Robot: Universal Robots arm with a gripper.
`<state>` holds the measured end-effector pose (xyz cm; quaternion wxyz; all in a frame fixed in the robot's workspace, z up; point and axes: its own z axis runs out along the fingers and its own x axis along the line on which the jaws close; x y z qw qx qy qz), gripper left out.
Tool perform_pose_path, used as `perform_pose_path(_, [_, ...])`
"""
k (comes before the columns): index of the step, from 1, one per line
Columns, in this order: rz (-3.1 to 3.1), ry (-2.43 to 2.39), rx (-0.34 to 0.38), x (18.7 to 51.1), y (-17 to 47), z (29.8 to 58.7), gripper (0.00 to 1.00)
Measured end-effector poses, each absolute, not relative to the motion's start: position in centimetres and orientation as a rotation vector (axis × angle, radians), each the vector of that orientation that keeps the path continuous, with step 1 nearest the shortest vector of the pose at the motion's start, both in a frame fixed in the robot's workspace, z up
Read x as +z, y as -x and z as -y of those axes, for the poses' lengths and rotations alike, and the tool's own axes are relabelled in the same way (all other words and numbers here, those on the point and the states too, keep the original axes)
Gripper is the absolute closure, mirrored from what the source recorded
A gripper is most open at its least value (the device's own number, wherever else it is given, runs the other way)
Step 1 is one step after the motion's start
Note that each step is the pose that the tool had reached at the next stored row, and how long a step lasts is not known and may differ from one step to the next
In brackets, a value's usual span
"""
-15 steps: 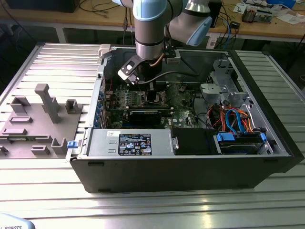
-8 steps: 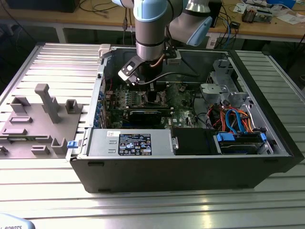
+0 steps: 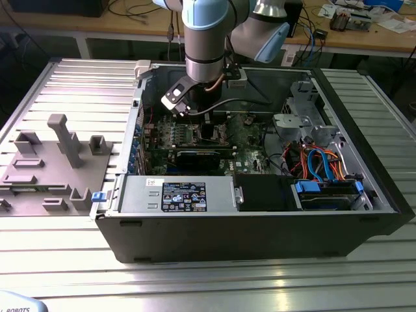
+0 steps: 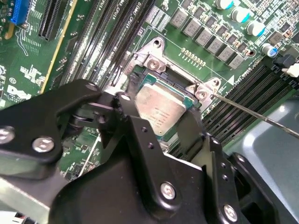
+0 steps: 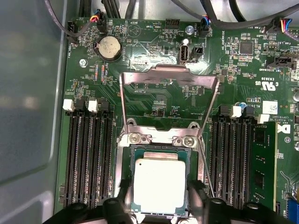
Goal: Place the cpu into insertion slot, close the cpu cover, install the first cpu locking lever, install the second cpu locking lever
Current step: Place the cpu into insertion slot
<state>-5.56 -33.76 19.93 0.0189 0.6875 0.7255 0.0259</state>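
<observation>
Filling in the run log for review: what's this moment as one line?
cpu: in insertion slot | cpu cover: open | gripper: low at cpu

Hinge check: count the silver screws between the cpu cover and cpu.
2: one screw at one end of the hinge bracket, one at the other; more may be hidden.

The exterior view looks down at an angle, from mid distance, onto an open computer case (image 3: 260, 214) lying on a ribbed metal surface (image 3: 195, 286). The arm (image 3: 207, 45) reaches into it from the far side. The first wrist view faces straight down, close above the motherboard (image 5: 159, 100). The second wrist view looks obliquely past the gripper (image 4: 161, 116), closer still. Both wrist views share the cpu (image 5: 159, 184) (image 4: 159, 107) and the insertion slot (image 5: 121, 172) (image 4: 150, 60).
</observation>
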Motion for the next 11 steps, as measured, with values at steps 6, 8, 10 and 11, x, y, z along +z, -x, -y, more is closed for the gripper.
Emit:
perform_pose_path(6, [-2.252,-2.134,0.079,20.1,5.6,33.8,0.38])
perform_pose_path(8, [-2.252,-2.134,0.080,20.7,5.6,33.7,0.38])
perform_pose_path(10, [-2.252,-2.134,0.080,21.1,5.6,33.5,0.38])
perform_pose_path(11, [-2.252,-2.134,0.079,21.1,5.6,33.5,0.46])
